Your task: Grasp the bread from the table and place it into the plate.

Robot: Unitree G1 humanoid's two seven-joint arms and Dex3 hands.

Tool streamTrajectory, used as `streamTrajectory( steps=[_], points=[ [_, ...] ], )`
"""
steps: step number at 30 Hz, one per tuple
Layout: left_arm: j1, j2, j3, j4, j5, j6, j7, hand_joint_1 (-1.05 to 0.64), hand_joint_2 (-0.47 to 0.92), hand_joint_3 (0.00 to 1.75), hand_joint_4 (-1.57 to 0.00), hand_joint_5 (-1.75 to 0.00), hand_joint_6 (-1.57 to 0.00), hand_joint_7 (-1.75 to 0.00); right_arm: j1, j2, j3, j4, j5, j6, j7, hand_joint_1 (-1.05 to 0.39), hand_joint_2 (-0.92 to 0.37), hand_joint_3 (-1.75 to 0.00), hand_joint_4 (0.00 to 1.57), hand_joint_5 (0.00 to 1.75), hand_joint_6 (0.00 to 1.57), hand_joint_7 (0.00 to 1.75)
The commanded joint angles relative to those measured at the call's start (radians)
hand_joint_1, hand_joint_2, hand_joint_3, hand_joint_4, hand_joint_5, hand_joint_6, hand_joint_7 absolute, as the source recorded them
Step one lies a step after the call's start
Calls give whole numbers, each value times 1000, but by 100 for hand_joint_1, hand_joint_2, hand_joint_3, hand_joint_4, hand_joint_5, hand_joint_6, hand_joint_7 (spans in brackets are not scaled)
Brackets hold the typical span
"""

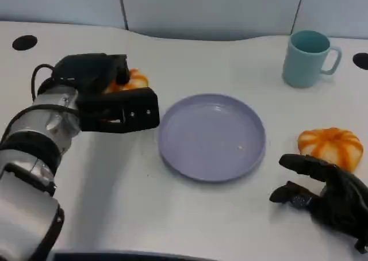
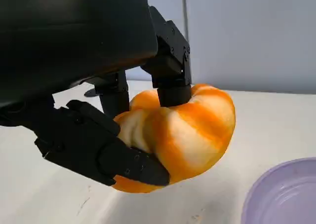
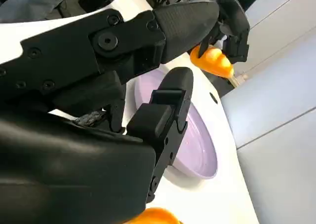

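Left hand (image 1: 109, 97): grips the bread (image 2: 182, 135), fingers clamped across its top and underside, at the left of the table (image 1: 115, 215), just left of the plate.
Bread: orange and cream striped; it is lifted off the table.
Plate (image 1: 172, 152): lilac, centre of the table, nothing in it.
Right hand (image 1: 328, 195): released, fingers apart, near right.
Second bread (image 1: 330, 146): just beyond the right hand.
Mug (image 1: 307, 57): teal, far right.
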State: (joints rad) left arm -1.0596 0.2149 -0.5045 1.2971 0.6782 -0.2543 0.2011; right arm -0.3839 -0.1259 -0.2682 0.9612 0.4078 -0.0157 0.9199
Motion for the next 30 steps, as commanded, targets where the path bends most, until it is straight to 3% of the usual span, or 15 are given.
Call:
streamTrajectory(
  steps=[1, 8, 30],
  points=[
    [-44, -56, -23, -32, 16, -47, 32, -24, 69, 86, -85, -175, -64, -175, 25, 12, 9, 15, -15, 5, -11, -39, -92, -8, 74, 102, 97, 23],
    [-47, -65, -22, -31, 20, -53, 39, -21, 62, 98, -84, -175, -65, -175, 24, 11, 7, 13, -15, 11, -8, -39, -92, -8, 74, 102, 98, 23],
    [-48, -103, -26, -38, 21, -68, 54, -23, 61, 100, -87, -175, -67, -175, 29, 8, 12, 9, -23, 3, -10, -40, -92, -8, 73, 102, 98, 23]
  ],
)
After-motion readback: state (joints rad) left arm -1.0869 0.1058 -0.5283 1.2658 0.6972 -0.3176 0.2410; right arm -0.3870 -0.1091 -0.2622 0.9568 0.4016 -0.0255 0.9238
